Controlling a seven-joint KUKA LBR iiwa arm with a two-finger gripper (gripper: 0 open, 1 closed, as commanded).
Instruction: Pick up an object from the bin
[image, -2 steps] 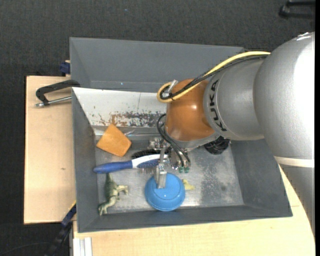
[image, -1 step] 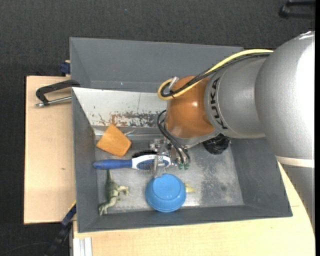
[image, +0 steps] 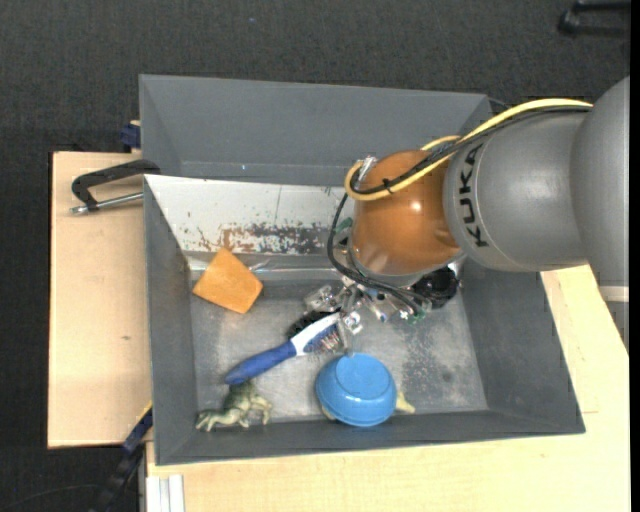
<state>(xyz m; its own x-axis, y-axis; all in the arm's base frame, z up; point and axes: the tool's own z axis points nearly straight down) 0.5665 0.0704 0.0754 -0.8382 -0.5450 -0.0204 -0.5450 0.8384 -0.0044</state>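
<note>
Grey arm (image: 540, 190), end effector (image: 340, 320) at toothbrush (image: 265, 362) head, grip unclear, bowl (image: 355, 390) near front wall

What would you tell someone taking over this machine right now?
Gripper: low in the middle of the bin, at the brush end of the blue-handled toothbrush; its grip cannot be judged.
Things: the toothbrush lies on the bin floor; blue bowl just in front; orange wedge back left; green toy dinosaur front left.
Done: nothing visibly lifted.
Left: grasp one thing and lift it out.
</note>
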